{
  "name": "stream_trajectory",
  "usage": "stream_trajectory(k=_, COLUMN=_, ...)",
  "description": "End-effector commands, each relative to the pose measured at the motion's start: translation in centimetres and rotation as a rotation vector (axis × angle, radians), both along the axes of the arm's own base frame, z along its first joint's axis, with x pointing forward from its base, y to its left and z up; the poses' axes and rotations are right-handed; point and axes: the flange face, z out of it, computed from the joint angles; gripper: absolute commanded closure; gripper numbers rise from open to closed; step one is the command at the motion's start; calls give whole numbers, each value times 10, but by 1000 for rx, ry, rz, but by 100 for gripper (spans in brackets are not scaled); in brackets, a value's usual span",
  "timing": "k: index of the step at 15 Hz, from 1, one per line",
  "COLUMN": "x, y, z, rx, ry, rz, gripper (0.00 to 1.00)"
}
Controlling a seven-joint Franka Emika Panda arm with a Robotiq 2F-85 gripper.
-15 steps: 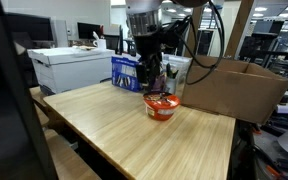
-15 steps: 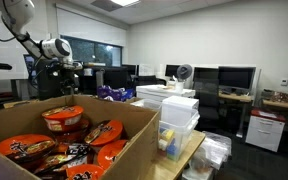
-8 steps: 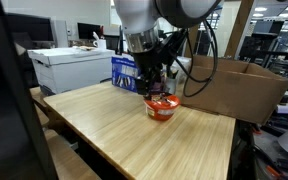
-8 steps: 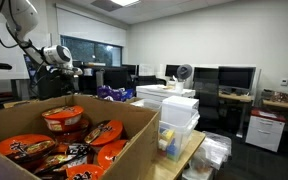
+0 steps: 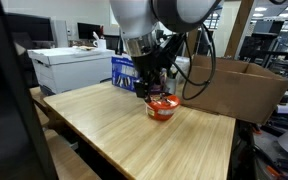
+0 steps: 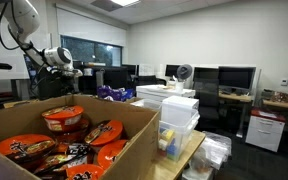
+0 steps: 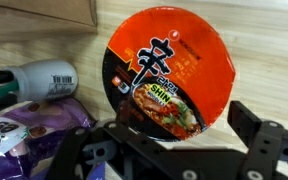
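Across the lower half of an exterior view, a pale wooden bench (image 5: 114, 135), running from the left edge toward lower right. At the right of that frame, a big open cardboard box (image 5: 232, 88), parked on the bench's far corner. From the opposite side in an exterior view, crammed at lower left with red noodle packs (image 6: 64, 125).

Up at top centre, the grey robot arm (image 5: 139, 20), bending down over the bench's far end. Below it, just above middle frame, the pincer (image 5: 156, 90), pointing down at a slant and hanging right over the noodle bowl (image 5: 162, 107). Spread as wide as it goes, and gripping nothing at all!

In the wrist view, two black fingers (image 7: 259, 135) poking up from the bottom edge, one at lower left and one at lower right, either side of the bowl's near rim. Contact with that rim impossible to judge from here.

Bowl sitting upright on the bench with its red-and-black lid sealed. Fills the upper centre of the wrist view; just left of the cardboard box in the exterior view.

At lower left of the wrist view, a purple snack bag (image 7: 24, 130), close beside the bowl. Above that, at middle left, a small white container (image 7: 46, 75) with a barcode label, standing upright.
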Motion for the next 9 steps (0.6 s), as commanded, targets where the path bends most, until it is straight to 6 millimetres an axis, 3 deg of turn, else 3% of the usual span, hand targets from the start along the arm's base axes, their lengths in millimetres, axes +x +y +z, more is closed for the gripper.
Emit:
stream_trajectory(k=1, x=0, y=-1, z=-3, rx=-19, ry=-5, rz=-12, gripper=0)
stream_trajectory(k=9, x=-7, y=16, z=-34, rx=-31, ry=23, rz=16, gripper=0)
